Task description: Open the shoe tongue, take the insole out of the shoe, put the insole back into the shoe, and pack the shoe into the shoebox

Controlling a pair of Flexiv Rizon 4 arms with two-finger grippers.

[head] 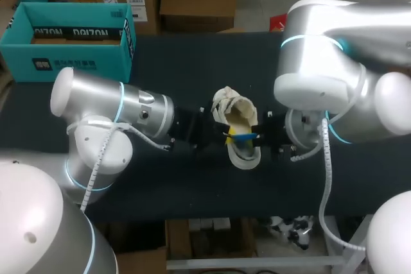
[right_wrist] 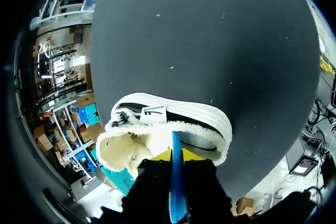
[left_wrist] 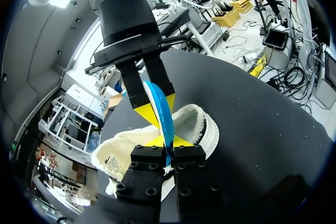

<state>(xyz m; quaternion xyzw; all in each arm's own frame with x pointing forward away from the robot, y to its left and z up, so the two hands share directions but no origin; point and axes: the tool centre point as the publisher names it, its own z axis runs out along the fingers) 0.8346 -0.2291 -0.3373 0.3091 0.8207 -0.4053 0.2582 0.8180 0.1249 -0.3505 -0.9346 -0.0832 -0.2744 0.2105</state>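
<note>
A cream fleece-lined shoe [head: 241,115] with a white sole lies in the middle of the black table [head: 192,62]. A thin blue insole [head: 242,137] stands on edge over the shoe's opening. My left gripper [head: 226,136] comes from the left and is shut on one end of it. My right gripper [head: 255,137] comes from the right and is shut on the other end. In the left wrist view the insole [left_wrist: 160,109] runs from my left gripper [left_wrist: 164,141] up between the right gripper's yellow fingertips [left_wrist: 145,113], above the shoe [left_wrist: 197,124]. In the right wrist view the insole [right_wrist: 176,182] sits in my right gripper [right_wrist: 176,156], over the shoe [right_wrist: 173,121].
The teal shoebox [head: 70,46] stands open at the table's far left corner, well away from the shoe. Bare black table lies between the box and the shoe and along the front edge.
</note>
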